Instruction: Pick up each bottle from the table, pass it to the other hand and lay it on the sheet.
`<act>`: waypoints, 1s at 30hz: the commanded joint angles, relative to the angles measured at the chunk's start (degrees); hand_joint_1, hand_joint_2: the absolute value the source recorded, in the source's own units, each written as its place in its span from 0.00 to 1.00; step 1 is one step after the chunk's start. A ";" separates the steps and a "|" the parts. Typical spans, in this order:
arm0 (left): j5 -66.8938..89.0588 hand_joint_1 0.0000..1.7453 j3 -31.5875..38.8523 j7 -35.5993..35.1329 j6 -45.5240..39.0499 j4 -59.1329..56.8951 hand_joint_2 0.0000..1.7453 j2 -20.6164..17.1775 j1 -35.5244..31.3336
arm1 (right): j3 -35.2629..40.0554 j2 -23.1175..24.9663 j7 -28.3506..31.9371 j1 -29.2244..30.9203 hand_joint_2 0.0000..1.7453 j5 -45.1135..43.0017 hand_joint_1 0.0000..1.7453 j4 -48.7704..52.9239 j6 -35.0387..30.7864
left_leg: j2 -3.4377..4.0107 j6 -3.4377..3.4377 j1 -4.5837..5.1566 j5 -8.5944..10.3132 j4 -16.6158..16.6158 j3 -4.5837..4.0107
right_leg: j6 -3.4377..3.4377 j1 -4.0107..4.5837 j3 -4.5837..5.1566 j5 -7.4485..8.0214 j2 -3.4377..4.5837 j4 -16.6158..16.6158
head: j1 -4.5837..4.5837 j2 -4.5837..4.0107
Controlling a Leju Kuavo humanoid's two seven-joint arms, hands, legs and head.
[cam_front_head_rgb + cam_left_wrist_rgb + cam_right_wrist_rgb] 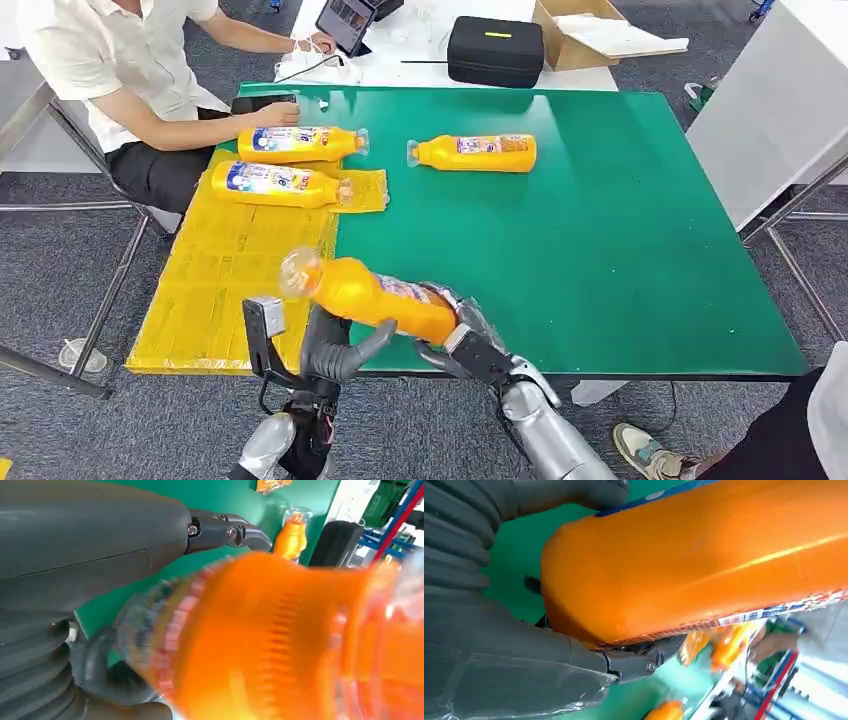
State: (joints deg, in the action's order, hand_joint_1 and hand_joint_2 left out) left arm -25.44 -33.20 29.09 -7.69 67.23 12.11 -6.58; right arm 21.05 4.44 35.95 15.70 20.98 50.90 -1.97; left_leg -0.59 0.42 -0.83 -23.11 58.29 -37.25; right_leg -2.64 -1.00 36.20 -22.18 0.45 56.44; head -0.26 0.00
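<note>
The right robot hand (468, 335) has its fingers wrapped around the base end of an orange bottle (375, 293), holding it nearly level above the near edge of the green counter (620, 240), its clear cap end pointing toward the yellow sheet (220, 290). The left robot hand (335, 350) sits just under the bottle's middle with its fingers spread and curled upward, holding nothing; whether they touch the bottle I cannot tell. Up close from the right wrist, the thumb (569, 495) and a dark finger (644, 662) lie on opposite sides of the orange body. Two more bottles (300, 144) (275, 184) lie side by side at the sheet's far end, the farther one partly off it. A fourth bottle (475, 152) lies on the bare green surface, well apart from the robot. A seated person (130, 80) rests a hand by the far left corner, near the farther bottle.
</note>
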 commanded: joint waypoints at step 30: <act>-9.37 1.00 4.30 -0.70 8.08 1.98 1.00 0.22 -2.03 | 10.84 0.25 -0.48 3.61 1.00 0.25 0.00 -7.31 -2.15 | 0.06 0.02 -0.03 -0.09 -0.02 0.24 | 0.10 0.06 -0.23 -0.08 -0.02 -0.03 | 0.02 0.00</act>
State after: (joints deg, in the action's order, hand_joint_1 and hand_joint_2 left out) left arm -33.11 -30.36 29.62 -0.44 69.03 12.81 -7.40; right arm 30.05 4.74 35.74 17.39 21.49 47.65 -4.52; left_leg -0.58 0.41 -0.85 -23.11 58.29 -37.27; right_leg -2.64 -0.99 36.23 -22.18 0.45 56.45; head -0.24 0.00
